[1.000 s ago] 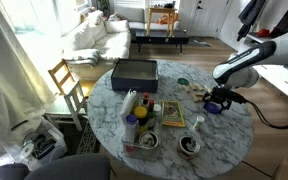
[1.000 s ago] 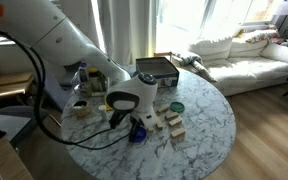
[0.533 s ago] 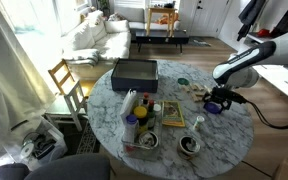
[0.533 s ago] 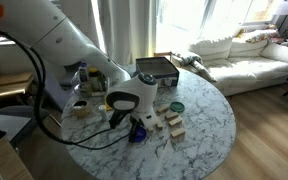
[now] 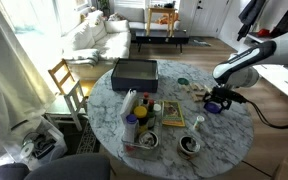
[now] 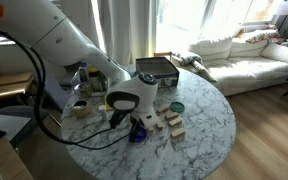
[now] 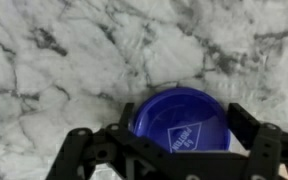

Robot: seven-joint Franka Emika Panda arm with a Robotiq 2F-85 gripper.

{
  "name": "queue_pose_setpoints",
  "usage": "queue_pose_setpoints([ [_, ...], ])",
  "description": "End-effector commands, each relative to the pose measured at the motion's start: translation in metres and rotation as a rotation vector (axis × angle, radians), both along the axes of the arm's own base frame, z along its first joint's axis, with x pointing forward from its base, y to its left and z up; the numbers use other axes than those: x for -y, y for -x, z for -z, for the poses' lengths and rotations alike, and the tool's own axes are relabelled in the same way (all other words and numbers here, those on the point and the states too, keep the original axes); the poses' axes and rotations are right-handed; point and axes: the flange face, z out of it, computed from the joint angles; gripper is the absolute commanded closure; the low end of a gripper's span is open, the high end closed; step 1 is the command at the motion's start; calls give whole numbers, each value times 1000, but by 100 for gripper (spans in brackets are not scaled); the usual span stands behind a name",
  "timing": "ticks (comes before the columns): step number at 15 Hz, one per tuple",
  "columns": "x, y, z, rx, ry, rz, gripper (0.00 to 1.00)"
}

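The claw hangs low over the marble table with its fingers apart, one on each side of a blue round lid lying flat there. Whether they touch its rim cannot be told. In an exterior view the lid sits near the table's right edge, with a green lid farther left and a black box at the far side. Wooden blocks lie just beside it in an exterior view.
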Motion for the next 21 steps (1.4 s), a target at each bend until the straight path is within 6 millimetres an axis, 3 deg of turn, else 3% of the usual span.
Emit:
queue_pose_setpoints([
  [1, 1, 0, 5, -7, 20, 7, 18],
  [2, 2, -1, 4, -6, 22, 5, 23],
  [7, 2, -3, -1, -5, 32, -5, 13],
  [8, 2, -3, 0, -4, 32, -6, 1],
  [21, 17, -10, 8, 39, 80, 20, 0],
])
